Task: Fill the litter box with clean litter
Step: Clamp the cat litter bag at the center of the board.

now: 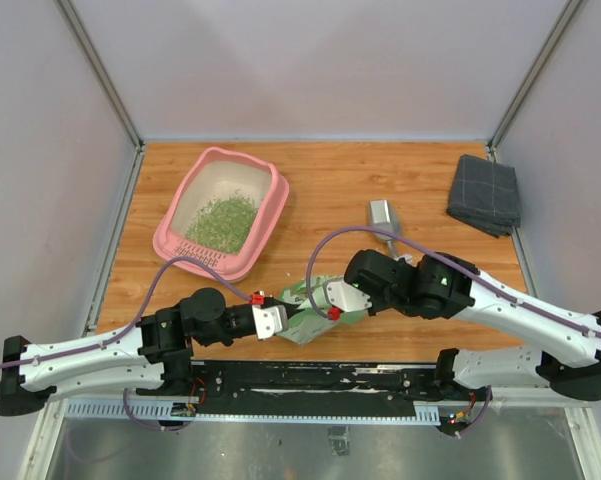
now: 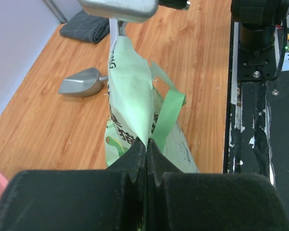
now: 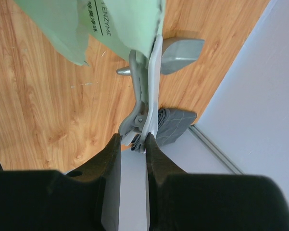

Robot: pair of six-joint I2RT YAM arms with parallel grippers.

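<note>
From my station I see the litter box on the far left part of the surface, with a patch of clean litter already lying inside, though I judge it is not yet a full layer. The light green bag is at the near edge in the middle, well apart from the box and held up between both arms. The left gripper is pressed together and pinches one thin edge of the bag. The right gripper is almost closed on a slim grey-and-white tool that reaches to the other edge of the bag. I cannot tell if it is scissors or a clip. The grey scoop lies on the surface just beyond the bag, and the folded cloth is at the far right corner. My main worry is the left pinch: it holds only a small fold of thin plastic, so the weight of the bag could pull it out or tear it when I move. If the top is already open, which I cannot confirm, any tilt here would drop granules on the surface and not in the box. Also, if the two arms move apart, the bag could rip between them.
</note>
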